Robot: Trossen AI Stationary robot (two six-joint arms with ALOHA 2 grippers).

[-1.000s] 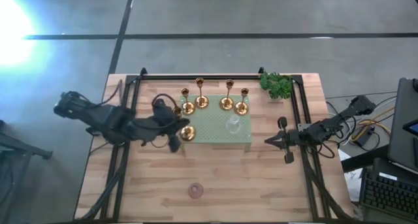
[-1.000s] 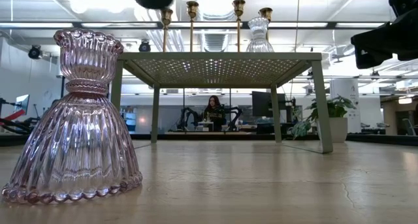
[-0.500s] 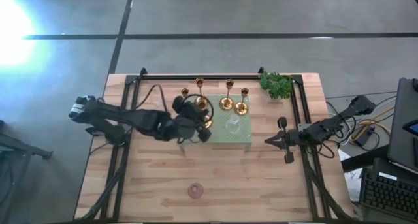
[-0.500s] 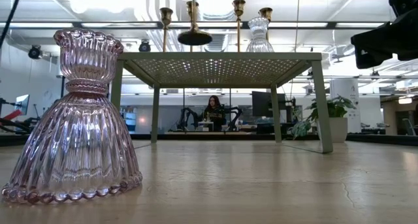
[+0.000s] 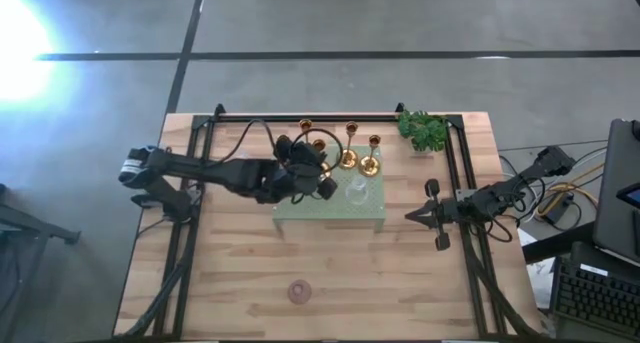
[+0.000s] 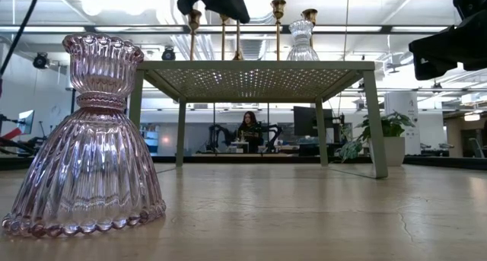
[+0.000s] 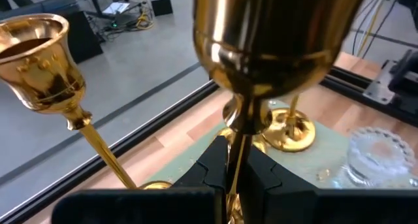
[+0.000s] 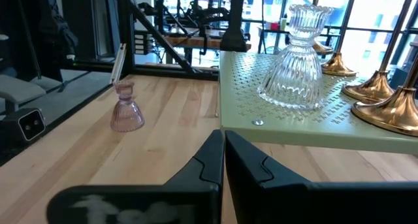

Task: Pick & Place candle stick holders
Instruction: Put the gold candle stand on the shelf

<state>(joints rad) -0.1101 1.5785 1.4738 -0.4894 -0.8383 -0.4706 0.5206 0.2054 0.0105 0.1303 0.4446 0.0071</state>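
Note:
Several gold candle stick holders [image 5: 348,157] stand on their round bases on the pale green perforated tray [image 5: 368,211]. A clear glass holder [image 5: 355,191] stands there too. My left gripper [image 5: 318,171] reaches over the tray from the left, shut on another gold holder [image 7: 271,34]. In the low view it shows above the raised tray [image 6: 259,71]. A pinkish glass holder [image 6: 91,139] stands on the wood near the front edge [image 5: 299,291]. My right gripper [image 5: 422,215] waits shut beside the tray's right end. My left gripper pinches the gold holder's thin stem [image 7: 234,160] between its two fingers [image 7: 208,175], just under the cup. The fingers come from the table's left, slanting slightly down, and lie across the stem. The holder stands about upright; I cannot tell if its base [image 6: 237,57] touches the tray.
A green leafy plant stands in a pale pot near the far right corner. Black rails [image 5: 300,116] frame the table's far, left and right sides. Bare wood lies between the tray and the near edge. A person sits in the room far behind the table.
My left gripper has carried the gold holder from the tray's near left corner toward the far right, in among the standing holders, and has come down. The holder's base, which hung above the tray half a second ago, is now at the level of the tray's top.

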